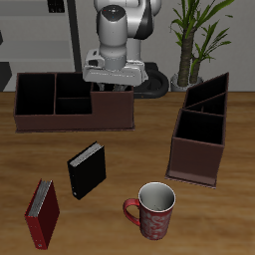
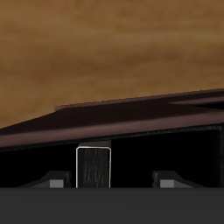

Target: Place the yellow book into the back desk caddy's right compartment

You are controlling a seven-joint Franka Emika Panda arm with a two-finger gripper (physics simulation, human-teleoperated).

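The back desk caddy (image 1: 75, 121) is a long, low dark brown box at the table's back. My gripper (image 1: 108, 90) hangs low over its right compartment (image 1: 119, 99), the wide end bay beside the two small middle bays. In the exterior view the yellow book is hidden behind my hand. In the wrist view the yellow book (image 2: 94, 166) stands on end inside the dark bay, between my fingers (image 2: 57, 182). A dark gap shows on each side of it, so my gripper (image 2: 112, 181) is open and not touching it.
A taller brown caddy with slanted sides (image 1: 197, 134) stands off to the side. A black book (image 1: 87, 169), a red book (image 1: 42, 213) and a red patterned mug (image 1: 152, 211) lie nearer the table's front edge.
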